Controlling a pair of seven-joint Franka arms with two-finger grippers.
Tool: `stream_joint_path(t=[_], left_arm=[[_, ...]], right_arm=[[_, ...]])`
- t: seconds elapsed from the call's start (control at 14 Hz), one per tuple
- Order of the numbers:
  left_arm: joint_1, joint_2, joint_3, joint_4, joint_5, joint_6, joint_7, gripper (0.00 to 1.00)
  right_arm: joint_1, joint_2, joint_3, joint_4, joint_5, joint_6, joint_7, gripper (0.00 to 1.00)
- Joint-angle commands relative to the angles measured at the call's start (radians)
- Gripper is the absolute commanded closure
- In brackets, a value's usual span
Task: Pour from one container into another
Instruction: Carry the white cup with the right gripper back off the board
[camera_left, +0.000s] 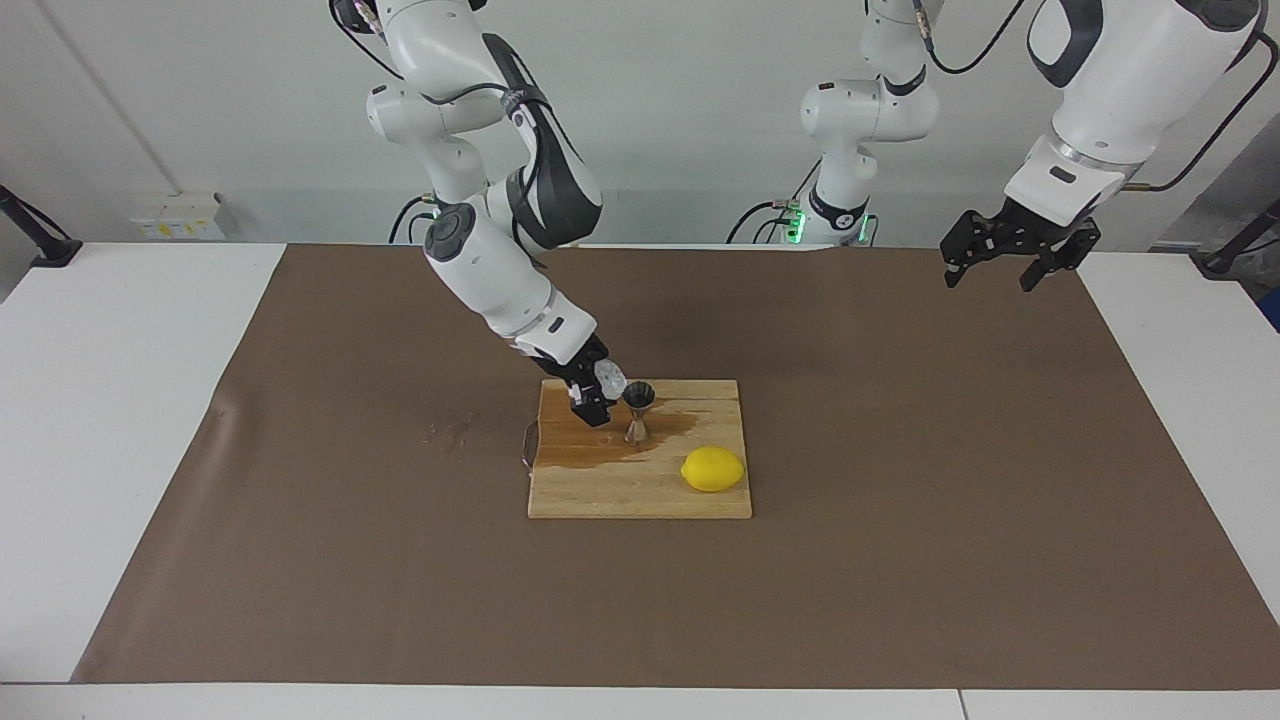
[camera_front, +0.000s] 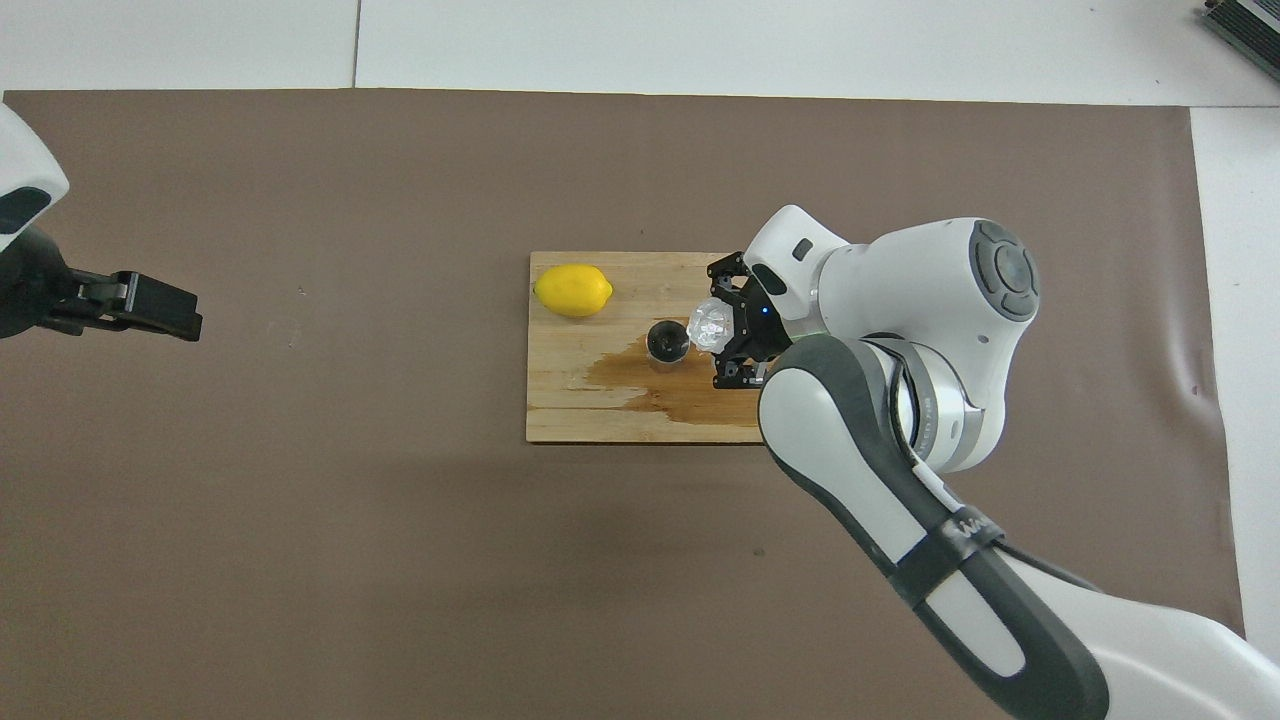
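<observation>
- Right end effector (camera_left: 603, 388) is gripping the small squat clear faceted glass cup (camera_left: 609, 377) by its sides, tilted beside the shiny steel hourglass jigger (camera_left: 638, 411).
- Jigger is standing upright on the wet wooden cutting board (camera_left: 640, 495), near the yellow lemon (camera_left: 713, 469).
- Cup is likely handling as light, rigid, slippery and breakable; a firm mid-wall grip suits it.
- Left end effector (camera_left: 1008, 262) is waiting spread wide over the bench.
</observation>
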Motion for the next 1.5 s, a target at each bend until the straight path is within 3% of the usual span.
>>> stream_joint_path(t=[0.0, 0.43, 1.0, 1.22, 1.43], left_arm=[[-0.004, -0.007, 0.005, -0.009, 0.017, -0.006, -0.001, 0.0], [-0.004, -0.007, 0.005, -0.009, 0.017, -0.006, -0.001, 0.0], [-0.004, -0.007, 0.005, -0.009, 0.017, -0.006, -0.003, 0.0], [-0.004, -0.007, 0.005, -0.009, 0.017, -0.007, -0.001, 0.0], [-0.004, -0.007, 0.005, -0.009, 0.017, -0.006, -0.001, 0.0]], right_arm=[[-0.053, -0.032, 0.01, -0.022, 0.099, -0.042, -0.091, 0.78], [-0.169, -0.036, 0.01, -0.023, 0.265, -0.131, -0.316, 0.78], [-0.357, -0.03, 0.008, -0.091, 0.332, -0.279, -0.489, 0.81], [-0.439, 0.039, 0.008, -0.102, 0.386, -0.379, -0.624, 0.81], [-0.496, 0.102, 0.008, -0.1, 0.392, -0.398, -0.729, 0.81]])
